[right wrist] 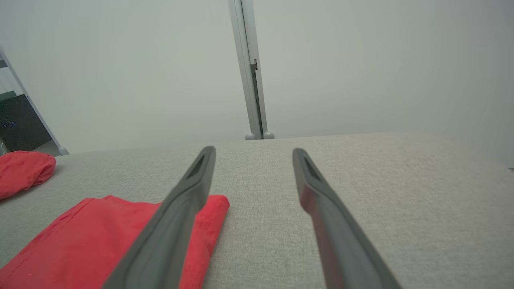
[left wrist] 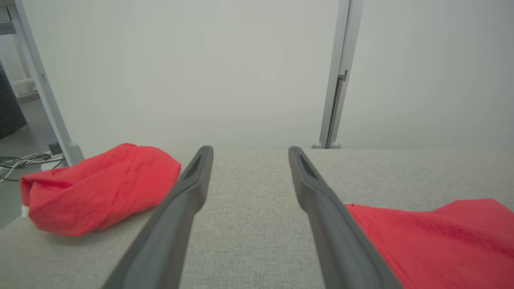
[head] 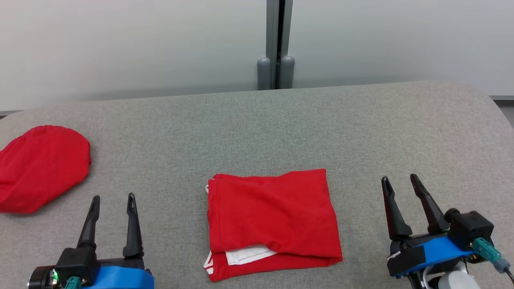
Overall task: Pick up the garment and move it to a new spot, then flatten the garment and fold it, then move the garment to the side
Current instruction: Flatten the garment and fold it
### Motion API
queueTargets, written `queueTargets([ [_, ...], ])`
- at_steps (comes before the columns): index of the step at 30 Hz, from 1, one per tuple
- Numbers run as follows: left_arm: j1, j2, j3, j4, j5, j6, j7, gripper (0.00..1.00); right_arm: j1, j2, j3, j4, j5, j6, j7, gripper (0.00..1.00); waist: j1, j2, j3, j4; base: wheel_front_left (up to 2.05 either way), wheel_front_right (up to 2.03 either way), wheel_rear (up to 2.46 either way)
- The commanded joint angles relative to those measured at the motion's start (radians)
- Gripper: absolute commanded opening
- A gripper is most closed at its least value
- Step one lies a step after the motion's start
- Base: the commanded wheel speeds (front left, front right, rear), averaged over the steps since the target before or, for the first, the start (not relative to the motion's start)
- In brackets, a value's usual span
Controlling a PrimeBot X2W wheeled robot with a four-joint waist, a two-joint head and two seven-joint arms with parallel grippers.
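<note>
A red garment point(head: 273, 220) lies folded into a rough rectangle at the middle front of the grey fabric surface point(head: 281, 128), with a white patch showing at its near edge. It also appears as the red garment point(left wrist: 437, 241) at the lower right of the left wrist view and as the red garment point(right wrist: 100, 241) at the lower left of the right wrist view. My left gripper point(head: 113, 197) stands open to its left, touching nothing. My right gripper point(head: 400, 178) stands open to its right, also empty. Both left gripper point(left wrist: 249, 149) and right gripper point(right wrist: 253, 149) point toward the back wall.
A second red cloth point(head: 40, 166) lies bunched at the far left edge of the surface, seen as the red cloth point(left wrist: 100, 188) and red cloth point(right wrist: 24, 170). A grey post point(head: 277, 44) stands behind the surface against a pale wall. Cables point(left wrist: 24, 160) lie on the floor at left.
</note>
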Motion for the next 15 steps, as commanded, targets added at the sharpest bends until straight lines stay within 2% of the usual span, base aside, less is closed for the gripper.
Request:
queueTargets([
  [1, 0.014, 0.002, 0.004, -0.005, 0.005, -0.002, -0.002, 1.00, 0.036, 0.009, -0.011, -0.018, -0.011, 0.000, -0.005, 1.00, 0.0001, 0.0000, -0.013, 0.001, 0.00, 0.00, 0.00],
  [15, 0.074, 0.006, 0.001, -0.037, 0.010, -0.003, -0.002, 1.00, 0.178, 0.046, -0.059, -0.118, -0.053, 0.000, 0.006, 1.00, 0.0001, 0.0000, -0.072, 0.035, 0.00, 0.00, 0.00],
])
